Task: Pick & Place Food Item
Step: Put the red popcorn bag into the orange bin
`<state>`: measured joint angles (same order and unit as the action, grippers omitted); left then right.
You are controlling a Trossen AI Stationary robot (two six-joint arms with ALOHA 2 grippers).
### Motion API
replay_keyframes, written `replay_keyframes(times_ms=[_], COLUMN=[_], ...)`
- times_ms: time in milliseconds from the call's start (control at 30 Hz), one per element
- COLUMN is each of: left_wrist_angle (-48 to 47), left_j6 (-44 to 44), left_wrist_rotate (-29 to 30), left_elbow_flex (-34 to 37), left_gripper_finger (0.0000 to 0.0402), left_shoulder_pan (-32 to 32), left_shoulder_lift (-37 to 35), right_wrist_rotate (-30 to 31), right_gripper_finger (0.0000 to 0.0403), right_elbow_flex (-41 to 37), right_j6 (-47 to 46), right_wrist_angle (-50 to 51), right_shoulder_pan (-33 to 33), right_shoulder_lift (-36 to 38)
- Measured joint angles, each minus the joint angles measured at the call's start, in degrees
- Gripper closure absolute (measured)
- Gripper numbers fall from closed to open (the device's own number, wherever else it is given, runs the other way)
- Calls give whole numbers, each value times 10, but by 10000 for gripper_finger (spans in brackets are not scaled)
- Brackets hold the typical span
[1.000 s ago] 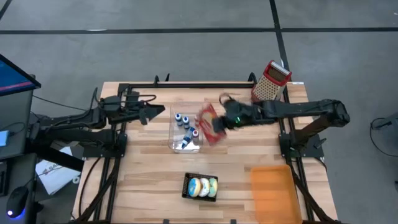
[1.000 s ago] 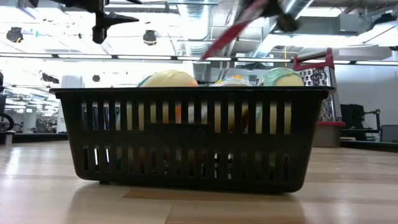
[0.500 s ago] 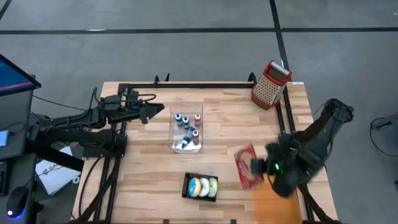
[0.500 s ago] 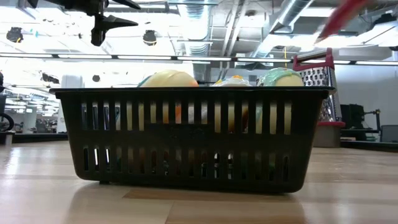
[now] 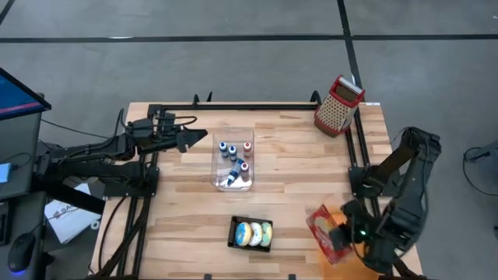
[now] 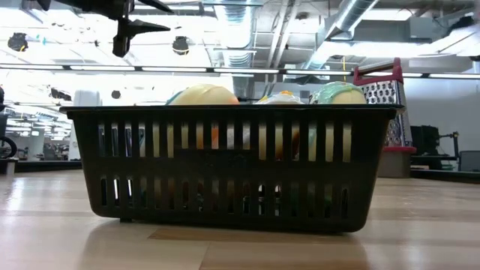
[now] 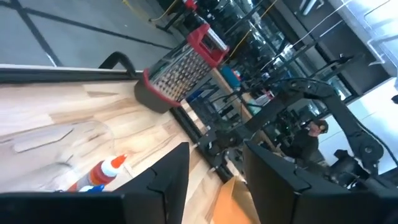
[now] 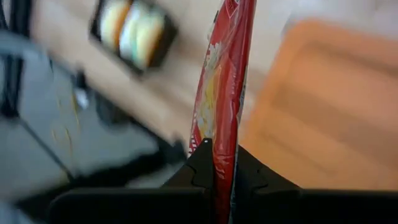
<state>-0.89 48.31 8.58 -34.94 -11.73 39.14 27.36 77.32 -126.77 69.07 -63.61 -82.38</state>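
Because it hangs edge-up, pinched in the right pincer (image 5: 342, 236) over the orange tray (image 5: 359, 216) at the counter's near right corner, the red snack bag (image 8: 219, 99) looks ready for lowering.

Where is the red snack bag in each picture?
High view: red snack bag at lower right, over the orange tray.
Low view: not in it.
Left wrist view: not in it.
Right wrist view: upright in the middle, between the right pincer fingers.
Shared landmark: black basket.
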Motion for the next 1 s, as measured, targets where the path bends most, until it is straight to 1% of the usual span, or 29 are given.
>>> replay_keyframes(times_ms=[67, 167, 267, 367, 433, 500, 567, 733, 900, 1000], left_wrist_angle=[10, 26, 47, 67, 76, 87, 87, 87, 87, 87], left_j6=[2, 6, 16, 17, 18, 18, 18, 17, 17, 17], left_wrist_rotate=[1, 2, 3, 3, 3, 3, 3, 3, 4, 4], left_elbow_flex=[0, 0, 0, 0, 0, 0, 0, 0, 0, 0], left_gripper_finger=[258, 260, 262, 262, 262, 262, 262, 262, 262, 262], left_shoulder_pan=[0, 0, 0, 2, 4, 7, 11, 23, 38, 49], left_shoulder_lift=[6, 19, 32, 46, 51, 56, 58, 57, 57, 57], right_wrist_rotate=[-23, -82, -135, -197, -227, -252, -290, -434, -553, -596], right_gripper_finger=[394, 394, 394, 394, 394, 394, 394, 394, 394, 394], right_elbow_flex=[0, 0, 0, 0, 0, -7, -32, -130, -227, -281], right_j6=[47, 137, 234, 322, 384, 448, 507, 631, 716, 754], right_wrist_angle=[-12, -20, -12, 23, 41, 45, 32, -84, -188, -220], right_shoulder_pan=[-20, -35, -36, -32, -23, -5, 26, 120, 196, 223], right_shoulder_lift=[9, 32, 61, 97, 119, 142, 166, 203, 201, 194])
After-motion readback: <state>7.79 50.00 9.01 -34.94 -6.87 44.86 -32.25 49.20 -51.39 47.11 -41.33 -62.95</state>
